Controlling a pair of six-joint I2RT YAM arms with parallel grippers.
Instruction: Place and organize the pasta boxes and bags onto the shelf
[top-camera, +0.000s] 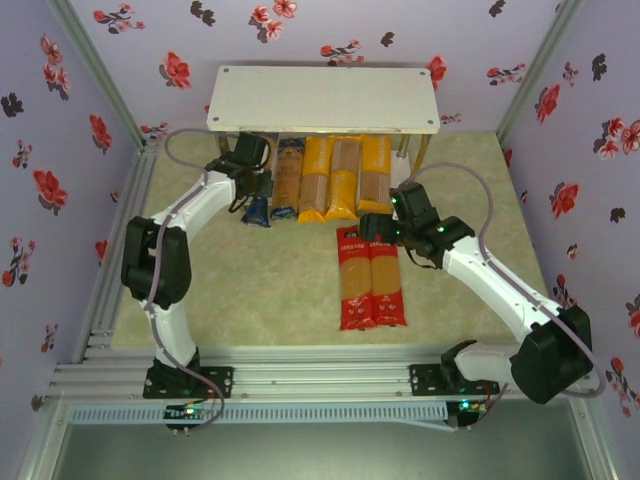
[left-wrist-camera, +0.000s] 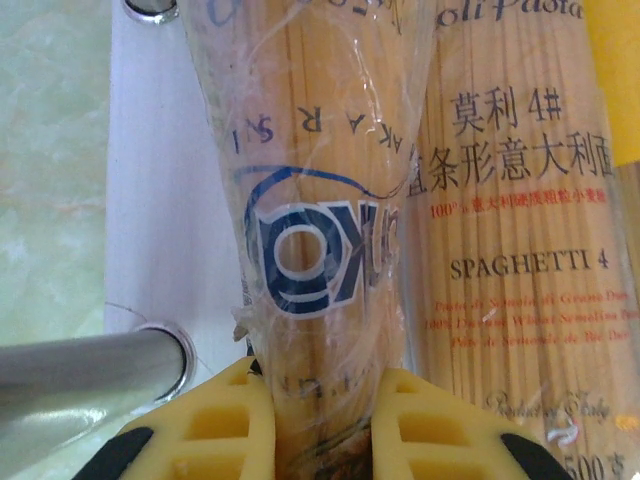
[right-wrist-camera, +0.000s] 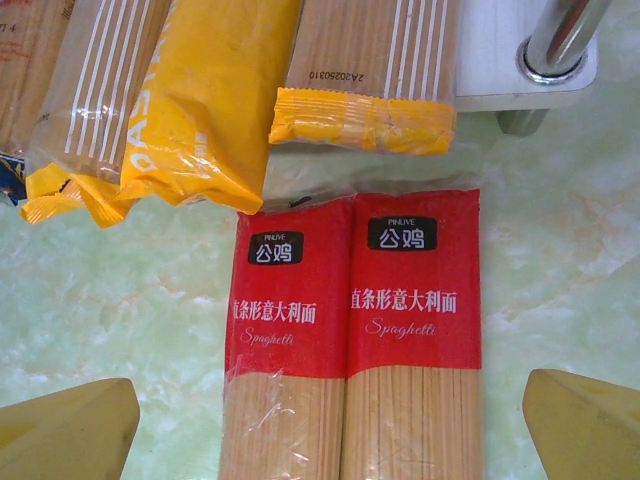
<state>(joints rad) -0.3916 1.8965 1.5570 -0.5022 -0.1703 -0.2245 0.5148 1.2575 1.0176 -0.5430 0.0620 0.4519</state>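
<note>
Seven long spaghetti packs in all. Five at the shelf (top-camera: 325, 98), on or over its white lower board (left-wrist-camera: 160, 200) and under the top board: three yellow-orange packs (top-camera: 343, 178) side by side on the right, a brown pack with dark-blue ends (top-camera: 288, 178) just left of them, and farthest left a clear bag with a blue logo (left-wrist-camera: 320, 250), angled, its near end poking out over the table. Pinched at that near end by the left gripper (left-wrist-camera: 325, 435), yellow fingers (left-wrist-camera: 215, 430) pressed onto the film from both sides. Right beside the bag, the brown pack's label, printed SPAGHETTI 4. Shiny metal leg (left-wrist-camera: 80, 380) at the board's near-left corner.

Two red packs (top-camera: 370, 278) flat on the green marbled table (top-camera: 250, 300), touching along their length, just near of the yellow-orange row. Right gripper (top-camera: 378, 228) above their far ends, fingers (right-wrist-camera: 65, 430) spread wide, one out past each side of the pair, clear of both. Flowered wallpaper (top-camera: 60, 150) on the left, far and right sides.
</note>
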